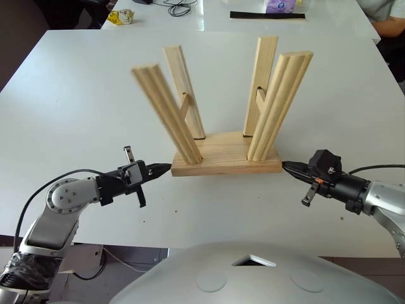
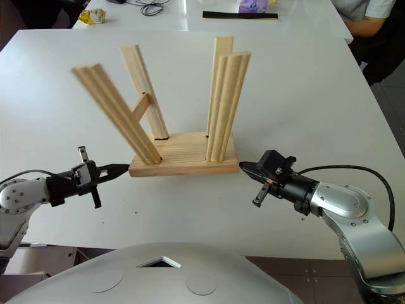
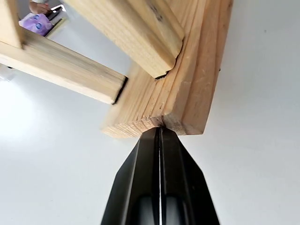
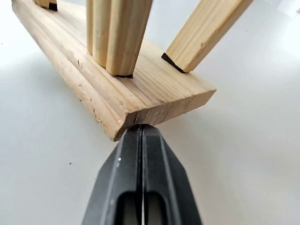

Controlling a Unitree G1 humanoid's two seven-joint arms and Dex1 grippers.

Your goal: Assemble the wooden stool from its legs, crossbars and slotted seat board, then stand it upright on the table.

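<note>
The left gripper (image 1: 164, 169) has its two fingers pressed together into a point. That point sits against the left end of the slotted seat board (image 1: 228, 162), in the lower middle of the left eye view. The right gripper (image 1: 286, 166) is likewise pinched shut on nothing, its tip at the board's right end. In the right wrist view it meets the bottom edge of the board's corner.

The stool is upside down at the centre of the frame, with the seat board held above the table and four legs pointing up and splaying outward. The front left leg (image 1: 166, 111) and back left leg (image 1: 185, 85) lean left, joined by a short crossbar (image 1: 183, 105). The front right leg (image 1: 278, 104) and back right leg (image 1: 261, 79) stand steeper, with another crossbar (image 1: 260, 95) between them.

The white table (image 1: 76, 95) is smooth and glossy. Behind it, along the top of the frame, a second white table (image 1: 209, 22) carries a yellow packet (image 1: 120, 17) at upper left, dark cables (image 1: 180, 7), a black strip (image 1: 267, 15) and a purple packet (image 1: 280, 6).
</note>
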